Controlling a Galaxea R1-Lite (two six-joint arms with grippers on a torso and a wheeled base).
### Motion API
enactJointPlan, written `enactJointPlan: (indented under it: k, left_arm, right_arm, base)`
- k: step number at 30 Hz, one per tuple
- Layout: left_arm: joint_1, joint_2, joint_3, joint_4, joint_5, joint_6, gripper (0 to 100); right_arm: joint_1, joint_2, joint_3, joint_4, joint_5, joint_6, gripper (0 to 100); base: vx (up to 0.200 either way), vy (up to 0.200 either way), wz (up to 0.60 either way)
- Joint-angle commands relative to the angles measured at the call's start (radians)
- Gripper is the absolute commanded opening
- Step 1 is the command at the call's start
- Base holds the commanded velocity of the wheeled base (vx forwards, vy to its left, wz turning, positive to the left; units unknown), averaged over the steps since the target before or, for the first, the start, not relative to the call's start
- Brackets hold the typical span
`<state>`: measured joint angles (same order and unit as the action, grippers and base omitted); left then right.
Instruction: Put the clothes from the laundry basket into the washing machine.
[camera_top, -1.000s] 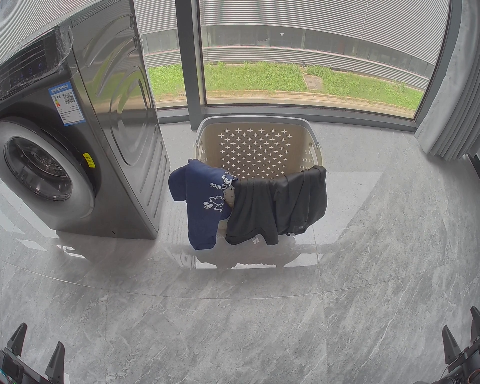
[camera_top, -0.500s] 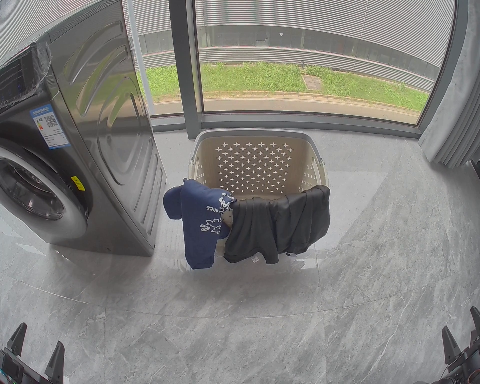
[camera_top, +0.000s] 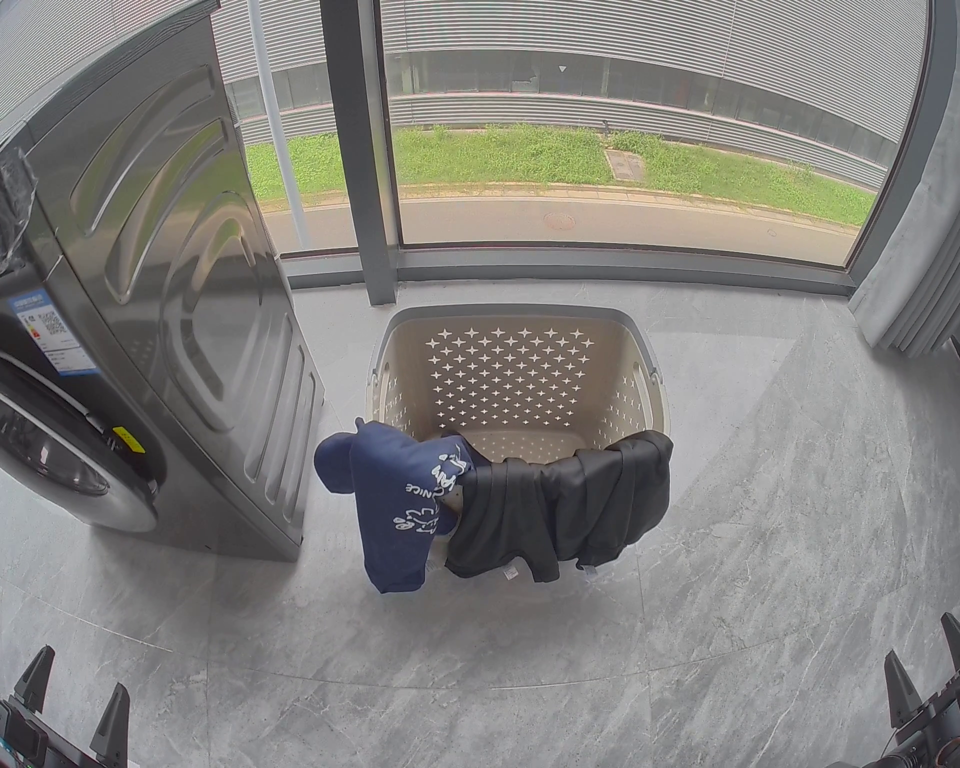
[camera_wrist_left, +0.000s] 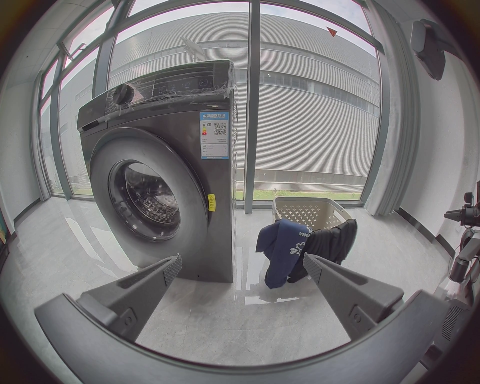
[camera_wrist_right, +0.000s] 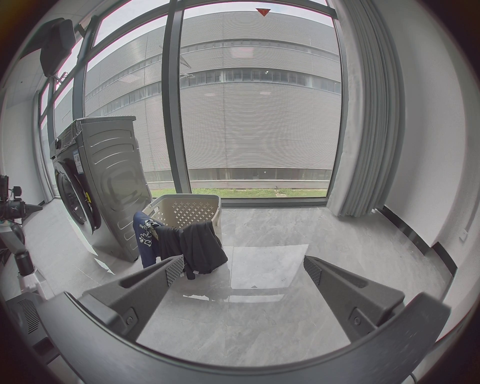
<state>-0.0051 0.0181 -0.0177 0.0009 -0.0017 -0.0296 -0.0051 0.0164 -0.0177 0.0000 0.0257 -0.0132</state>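
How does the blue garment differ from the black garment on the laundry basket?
The blue garment bears white print; the black garment looks plain. The blue garment hangs narrow nearer the washing machine; the black garment spreads wider along the rim. Both drape over the near rim of the laundry basket.

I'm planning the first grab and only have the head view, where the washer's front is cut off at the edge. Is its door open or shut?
Observer: Shut. The left wrist view shows the front of the washing machine, with its door closed flush in the front.
Operator: Are the grippers free? I only see fingertips.
Observer: The left gripper is open and holding nothing.
Operator: And the right?
Observer: The right gripper is open and empty too.
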Motion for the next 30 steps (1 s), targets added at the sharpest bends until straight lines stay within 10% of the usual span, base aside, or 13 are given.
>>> enactJointPlan:
  k: [1,30]
  left_arm:
    - [0.001,-0.015,0.016,-0.001,0.0,-0.001,100]
    - [0.001,-0.015,0.016,0.001,0.003,-0.003,100]
  right_arm:
    - [0.001,-0.006,0.018,0.0,0.0,-0.001,100]
    - [0.001,-0.006,0.018,0.0,0.0,-0.001,100]
  base:
    - [0.2,0.0,0.0]
    - [0.041,-0.062,0.0]
